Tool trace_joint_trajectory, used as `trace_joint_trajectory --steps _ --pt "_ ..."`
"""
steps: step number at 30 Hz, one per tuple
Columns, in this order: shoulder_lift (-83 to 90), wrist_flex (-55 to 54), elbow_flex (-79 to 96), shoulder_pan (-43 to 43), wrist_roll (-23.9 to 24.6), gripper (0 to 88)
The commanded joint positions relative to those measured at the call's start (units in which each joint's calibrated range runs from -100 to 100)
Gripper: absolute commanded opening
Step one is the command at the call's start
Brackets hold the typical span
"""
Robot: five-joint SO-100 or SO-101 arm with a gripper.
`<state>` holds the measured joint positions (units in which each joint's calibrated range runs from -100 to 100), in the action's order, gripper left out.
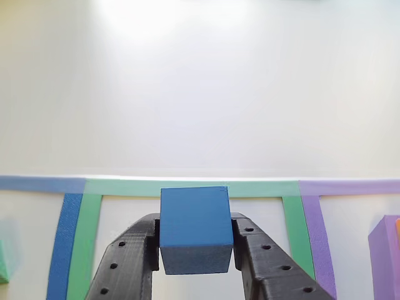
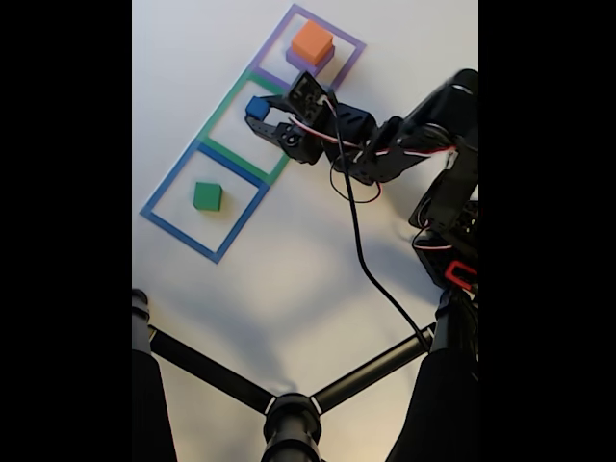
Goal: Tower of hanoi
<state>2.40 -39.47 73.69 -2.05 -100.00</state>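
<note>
In the other view, a blue cube (image 1: 195,228) is seen pinched between the two black fingers (image 1: 125,259) of the gripper (image 1: 195,250), which enters from the bottom edge. Each side face of the cube is pressed by a finger, and its top and front faces are left bare. Behind the cube, a green taped square (image 1: 187,187) is laid on the white surface (image 1: 200,94), and the cube is held over its far part. A blue taped line (image 1: 65,244) is seen just left of the green one, and a purple line (image 1: 315,237) just right of it. A purple block (image 1: 386,256) is cut off by the right edge, and a green scrap (image 1: 3,262) by the left edge.

In the fixed view, three taped squares are laid in a diagonal row. The blue cube (image 2: 257,107) is held by the gripper (image 2: 260,114) over the middle, green square (image 2: 241,130), at its upper part. A green cube (image 2: 207,196) is set inside the blue square (image 2: 204,202), well apart from the gripper. An orange cube (image 2: 313,41) is stacked on a purple block (image 2: 310,61) inside the purple square (image 2: 310,48), near the gripper. The black arm (image 2: 385,144) is reached in from the right. A black stand (image 2: 289,414) is seen at the bottom.
</note>
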Motion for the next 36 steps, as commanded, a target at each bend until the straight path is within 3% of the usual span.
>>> trace_joint_trajectory --steps 1,4,14,18,26,36 --pt "18.76 21.22 -2.95 1.48 0.0 3.5" --pt "27.25 34.17 -5.67 1.86 0.0 3.7" --pt "37.03 103.21 -48.11 4.22 0.0 3.4" --pt "35.42 119.56 -64.1 7.57 0.0 3.5" --pt "35.58 130.73 -74.1 12.0 0.0 3.3" --pt "37.19 131.38 -71.37 16.34 0.0 3.5"
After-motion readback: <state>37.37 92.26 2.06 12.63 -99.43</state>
